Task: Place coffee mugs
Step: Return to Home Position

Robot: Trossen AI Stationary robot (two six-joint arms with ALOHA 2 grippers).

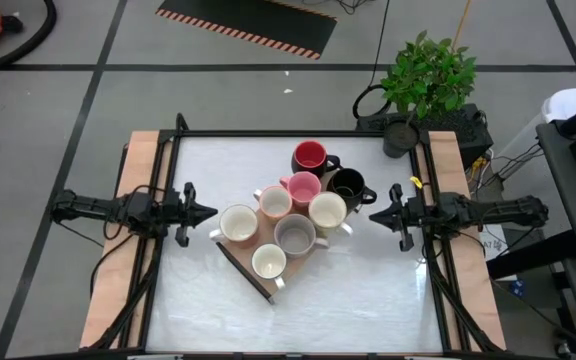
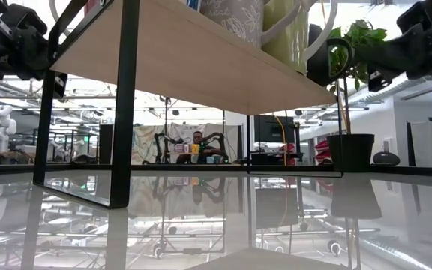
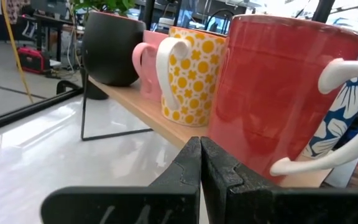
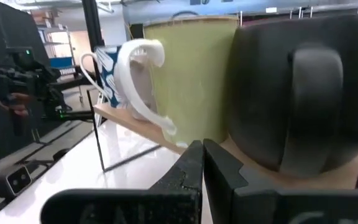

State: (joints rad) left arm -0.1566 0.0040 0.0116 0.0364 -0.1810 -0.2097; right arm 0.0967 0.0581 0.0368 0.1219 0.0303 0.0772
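Shut tight, the fingers of the left gripper [image 3: 200,146] fill the foreground of the left wrist view. Their tips are pressed together on nothing, and a red mug [image 3: 278,93] stands straight ahead of them at the near end of a wooden shelf [image 2: 186,60]. Seen from above, eight coffee mugs [image 1: 294,236] crowd the shelf's top between the two sets of fingertips, which point inward at each other across the table [image 1: 358,300]. The right gripper [image 1: 372,213] mirrors the left, its fingers likewise closed and empty, with a black mug [image 4: 303,93] just ahead of them and a pale mug's white handle beside it. A narrow gap separates each set of tips from the nearest mug. Several mugs stand right at the shelf's long edges. Bare table lies open to either side of both pairs of fingers and under the shelf, out to the black frame along the table's edges.
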